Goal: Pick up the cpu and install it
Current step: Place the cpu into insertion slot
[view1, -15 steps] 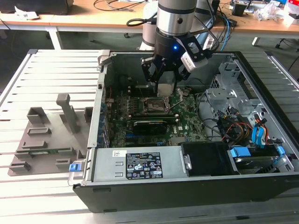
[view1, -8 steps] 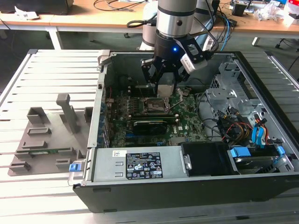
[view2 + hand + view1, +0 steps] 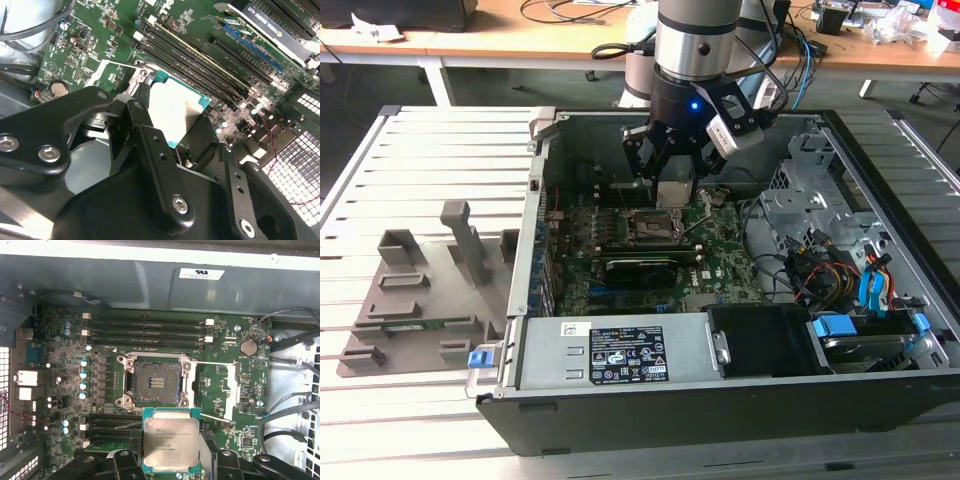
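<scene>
A slatted metal worktop (image 3: 420,160) carries an open computer case (image 3: 720,400), lying on its side with its inner parts facing up. In the exterior view a robot arm (image 3: 695,40) reaches down into the case from 12 o'clock. A grey holder tray (image 3: 420,290) with upright blocks rests on the worktop at 9 o'clock of the case, just beside its wall.

Inside, the green circuit board (image 3: 720,250) covers the case floor, and long memory slots (image 3: 145,330) run across it in the first wrist view. The black end effector (image 3: 675,185) hangs above the board, its two fingers (image 3: 145,130) pinching the cpu (image 3: 171,442) by opposite edges, silvery top facing the first wrist camera. In the second wrist view the cpu (image 3: 172,112) shows pale between the black fingers, clear of the board.

The square socket (image 3: 155,380) lies with its contacts exposed. In the exterior view the socket (image 3: 655,225) sits at about 7 o'clock from the held cpu, near it but apart. A coin battery (image 3: 246,346) sits on the board beyond the socket's metal frame.
</scene>
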Robot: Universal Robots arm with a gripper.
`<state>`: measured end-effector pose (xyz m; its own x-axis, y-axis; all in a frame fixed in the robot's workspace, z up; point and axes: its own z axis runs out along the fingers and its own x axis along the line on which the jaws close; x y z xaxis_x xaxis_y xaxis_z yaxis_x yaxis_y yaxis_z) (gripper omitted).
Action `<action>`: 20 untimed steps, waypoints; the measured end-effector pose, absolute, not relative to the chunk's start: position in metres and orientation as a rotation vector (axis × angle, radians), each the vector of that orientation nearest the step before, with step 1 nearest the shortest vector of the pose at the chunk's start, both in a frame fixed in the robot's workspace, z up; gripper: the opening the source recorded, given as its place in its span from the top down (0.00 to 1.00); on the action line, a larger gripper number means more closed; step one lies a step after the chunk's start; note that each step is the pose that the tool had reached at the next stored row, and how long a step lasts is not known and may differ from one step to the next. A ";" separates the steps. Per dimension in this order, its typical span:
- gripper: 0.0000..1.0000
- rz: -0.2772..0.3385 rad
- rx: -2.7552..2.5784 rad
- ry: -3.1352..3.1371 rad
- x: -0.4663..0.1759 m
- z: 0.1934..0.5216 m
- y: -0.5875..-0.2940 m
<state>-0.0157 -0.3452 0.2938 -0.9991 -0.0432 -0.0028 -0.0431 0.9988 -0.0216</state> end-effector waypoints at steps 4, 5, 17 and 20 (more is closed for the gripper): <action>0.46 -0.034 0.057 3.138 -0.016 0.294 -0.345; 0.46 -0.035 0.101 3.138 -0.016 0.294 -0.345; 0.46 -0.037 0.346 3.122 -0.016 0.293 -0.345; 0.46 -0.037 0.391 3.117 -0.016 0.293 -0.345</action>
